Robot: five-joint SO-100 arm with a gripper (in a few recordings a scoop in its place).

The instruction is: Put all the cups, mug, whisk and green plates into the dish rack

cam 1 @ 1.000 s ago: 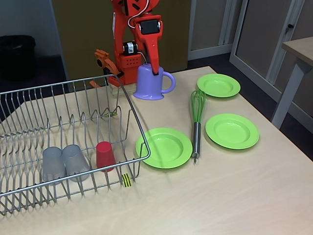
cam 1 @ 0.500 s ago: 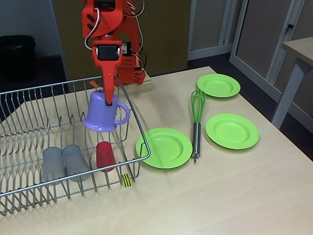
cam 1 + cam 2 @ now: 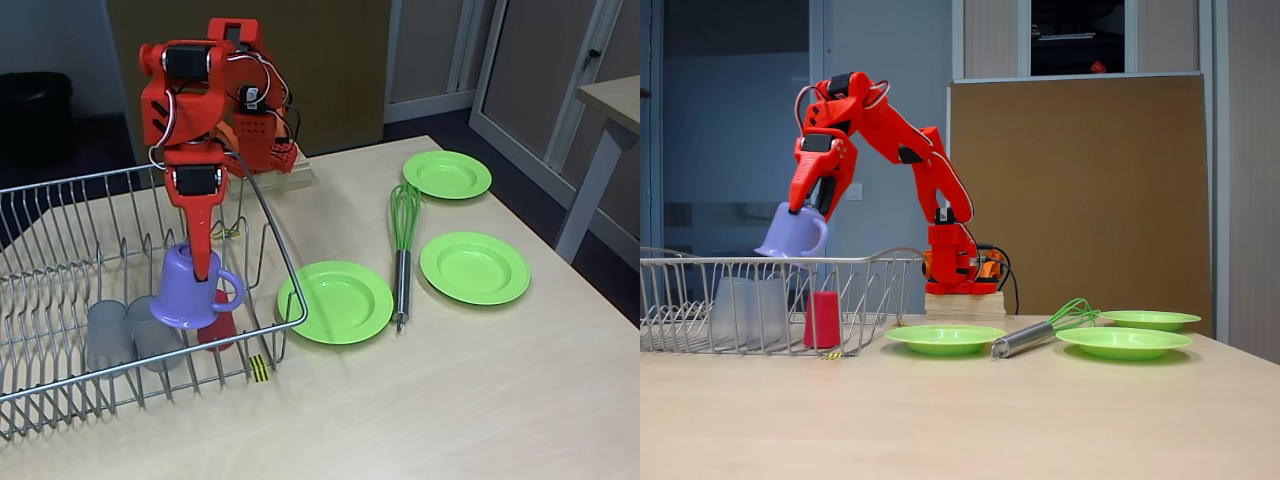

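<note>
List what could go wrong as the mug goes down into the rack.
The lavender plastic mug, upside down and tilted in the tool, hangs above the short red plastic tumbler; lowered straight, it could land on it or knock it over. Its rim could also catch on the silver wire dish rack's prongs.

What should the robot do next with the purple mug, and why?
Probably lower it a little, then let go. The gripper holds the mug upside down, above the dish rack and over the red cup, so dropping it now could knock things.
</note>
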